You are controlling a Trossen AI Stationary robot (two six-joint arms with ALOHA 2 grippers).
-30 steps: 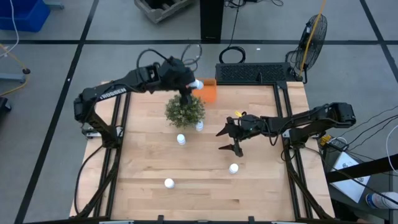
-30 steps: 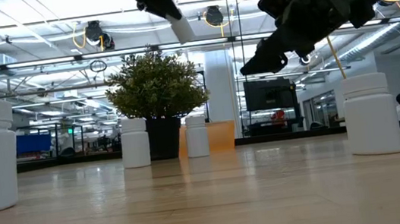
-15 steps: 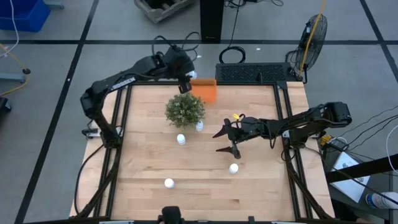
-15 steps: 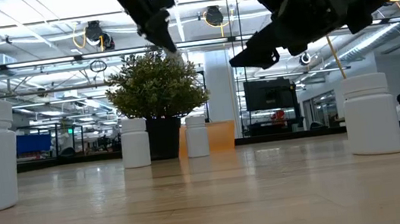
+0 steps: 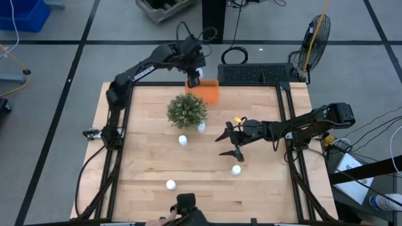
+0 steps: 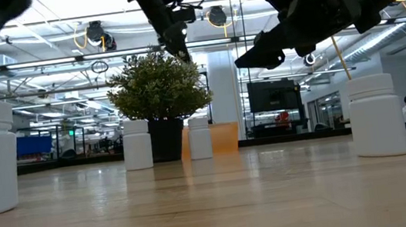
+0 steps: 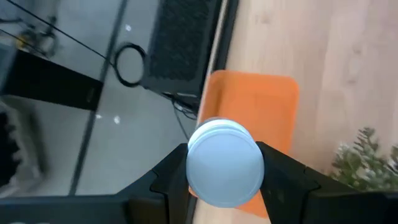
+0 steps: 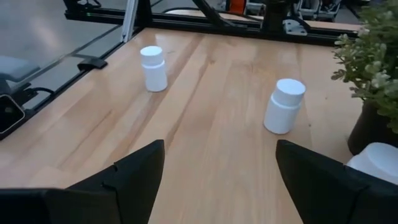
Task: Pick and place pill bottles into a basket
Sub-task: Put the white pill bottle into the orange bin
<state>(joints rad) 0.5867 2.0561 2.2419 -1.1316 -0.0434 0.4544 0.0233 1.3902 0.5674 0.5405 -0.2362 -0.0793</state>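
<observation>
My left gripper (image 5: 194,76) hangs over the far end of the orange basket (image 5: 205,91) at the table's far edge, shut on a white pill bottle (image 7: 225,162). The basket also shows below it in the left wrist view (image 7: 261,106). Two bottles (image 5: 182,140) (image 5: 201,127) stand just near of the plant (image 5: 186,110). Two more stand toward the near edge (image 5: 235,169) (image 5: 170,184). My right gripper (image 5: 228,144) is open and empty, above the table right of centre, with a bottle (image 8: 284,106) ahead of it. My left gripper pinches the bottle's round sides (image 7: 191,163) between its two fingers (image 7: 169,180), which point down from above. The bottle stands along the fingers, one round end facing the wrist camera. It is lifted clear, over the basket's far-left part.
The bushy plant (image 6: 158,96) stands just near of the basket. A black mat (image 5: 254,73) lies beyond the table's far right edge. A person's hand (image 5: 182,210) shows at the near edge. Bare wood lies between the bottles.
My left gripper has carried the bottle from above the plant toward the table's far edge and now hangs over the basket. It has turned only a little and still points down at a slant. A person's hand has come in at the near edge.
</observation>
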